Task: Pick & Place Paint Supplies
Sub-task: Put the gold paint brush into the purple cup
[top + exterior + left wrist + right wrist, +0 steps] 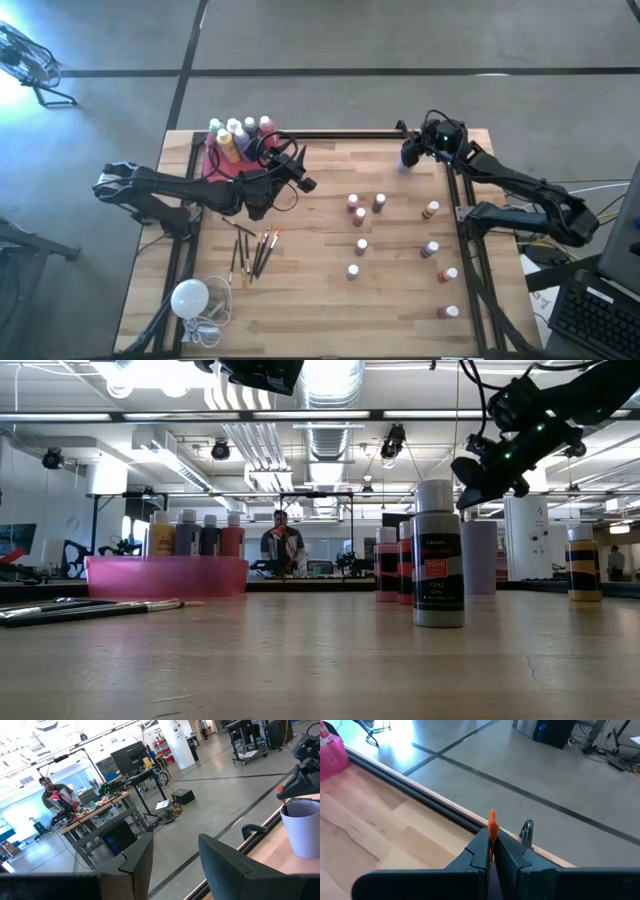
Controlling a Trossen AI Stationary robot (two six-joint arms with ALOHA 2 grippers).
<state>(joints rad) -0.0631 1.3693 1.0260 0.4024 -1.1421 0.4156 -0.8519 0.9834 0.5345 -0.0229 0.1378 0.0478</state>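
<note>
My right gripper [412,152] hangs at the table's far right, above a pale lavender cup [302,827], shut on a thin paintbrush with an orange end [492,822]. My left gripper [305,183] is open and level, with nothing between its fingers [175,845], just right of a pink tray [213,160] that holds several white-capped bottles [238,132]. Several small bottles [360,245] stand upright on the table's right half. Several dark brushes [255,250] lie flat near the middle left. My right gripper pinches the paintbrush between its two fingers, close to the orange end [492,832], which pokes out above the fingertips. The fingers slant downward toward the far edge. The brush is lifted clear of the table; its lower part goes into the cup.
A white round bulb with a cord [190,297] lies at the near left corner. A black rail [340,134] runs along the far edge. One grey bottle [438,555] stands close to the low camera. A person [283,545] sits far behind the table.
</note>
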